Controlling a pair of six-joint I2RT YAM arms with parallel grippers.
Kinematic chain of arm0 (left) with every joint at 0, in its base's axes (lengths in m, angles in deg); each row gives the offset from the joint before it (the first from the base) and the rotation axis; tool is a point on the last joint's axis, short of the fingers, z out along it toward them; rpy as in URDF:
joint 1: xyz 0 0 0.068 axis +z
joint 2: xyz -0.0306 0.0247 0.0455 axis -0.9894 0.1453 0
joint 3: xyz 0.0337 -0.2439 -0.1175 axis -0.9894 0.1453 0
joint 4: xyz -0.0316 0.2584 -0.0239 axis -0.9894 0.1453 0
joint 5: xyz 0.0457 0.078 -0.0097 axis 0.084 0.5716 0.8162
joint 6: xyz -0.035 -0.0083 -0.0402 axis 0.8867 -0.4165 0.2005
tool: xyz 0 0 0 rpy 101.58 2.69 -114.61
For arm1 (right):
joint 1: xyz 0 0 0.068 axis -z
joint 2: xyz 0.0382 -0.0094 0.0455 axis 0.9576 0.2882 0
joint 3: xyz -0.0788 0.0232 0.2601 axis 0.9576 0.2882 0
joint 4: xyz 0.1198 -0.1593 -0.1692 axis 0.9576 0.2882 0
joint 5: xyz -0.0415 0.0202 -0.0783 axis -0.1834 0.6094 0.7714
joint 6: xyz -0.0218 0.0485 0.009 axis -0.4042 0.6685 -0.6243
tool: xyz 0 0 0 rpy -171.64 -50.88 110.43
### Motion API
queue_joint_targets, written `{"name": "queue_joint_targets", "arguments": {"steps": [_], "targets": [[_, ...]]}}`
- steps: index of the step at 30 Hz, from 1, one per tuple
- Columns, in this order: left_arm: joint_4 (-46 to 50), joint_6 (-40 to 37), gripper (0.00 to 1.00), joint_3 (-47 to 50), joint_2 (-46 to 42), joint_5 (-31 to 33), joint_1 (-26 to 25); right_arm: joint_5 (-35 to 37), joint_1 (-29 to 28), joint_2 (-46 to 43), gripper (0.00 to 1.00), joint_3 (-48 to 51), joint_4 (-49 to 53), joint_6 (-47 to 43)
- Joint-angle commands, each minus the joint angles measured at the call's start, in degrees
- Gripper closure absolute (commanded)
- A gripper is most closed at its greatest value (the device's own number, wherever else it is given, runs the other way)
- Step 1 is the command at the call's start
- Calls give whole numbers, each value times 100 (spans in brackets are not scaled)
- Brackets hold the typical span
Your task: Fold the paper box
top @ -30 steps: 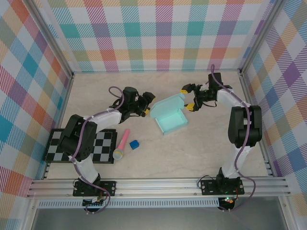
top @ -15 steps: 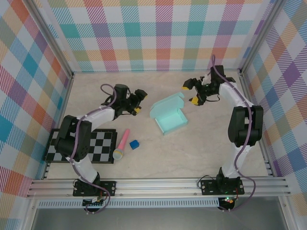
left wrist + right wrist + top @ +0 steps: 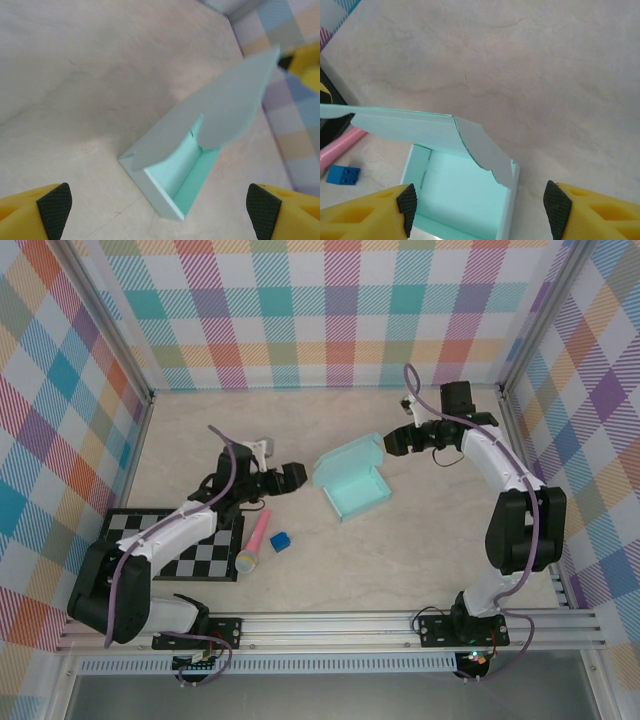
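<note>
The paper box [image 3: 352, 485] sits near the middle of the table [image 3: 430, 540], with its lid standing half up over the open tray. The table is pale, like stone, and bright checked walls [image 3: 330, 310] stand around it. The left gripper [image 3: 290, 475] is just left of the box, its fingers [image 3: 54, 206] wide apart and holding nothing. The right gripper [image 3: 396, 440] is by the lid, its fingers [image 3: 407, 201] apart and empty too.
</note>
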Motion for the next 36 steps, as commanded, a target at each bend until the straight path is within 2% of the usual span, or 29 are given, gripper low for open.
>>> {"name": "queue_joint_targets", "arguments": {"steps": [1, 4, 9, 16, 22, 26, 30, 32, 36], "targets": [[-349, -1228, 7, -125, 61, 414, -502, -388, -45, 253, 33, 112, -474, -613], [-292, -1216, 8, -279, 255, 1055, -699, -318, -130, 330, 33, 166, -621, -488], [-80, -1588, 19, -549, 585, 1679, -921, -167, -281, 383, 35, 532, -1040, -481], [-234, -1678, 35, -825, 1114, 1856, -1127, 46, -404, 550, 41, 725, -1507, -278], [5, -1231, 54, -1211, 1502, 2220, -1182, 185, -501, 483, 58, 864, -1929, 431], [343, -865, 63, -1571, 1702, 2574, -1181, 617, -698, 210, 67, 1143, -2098, 1364], [648, -640, 75, -1898, 1923, 2669, -1181, 1198, -898, -181, 69, 1653, -2411, 2248], [809, -580, 81, -2032, 2003, 2756, -1181, 1786, -978, -405, 70, 1876, -2482, 2597], [890, -498, 81, -2228, 2138, 2669, -1173, 2452, -1188, -772, 73, 2253, -2703, 3103]]}}
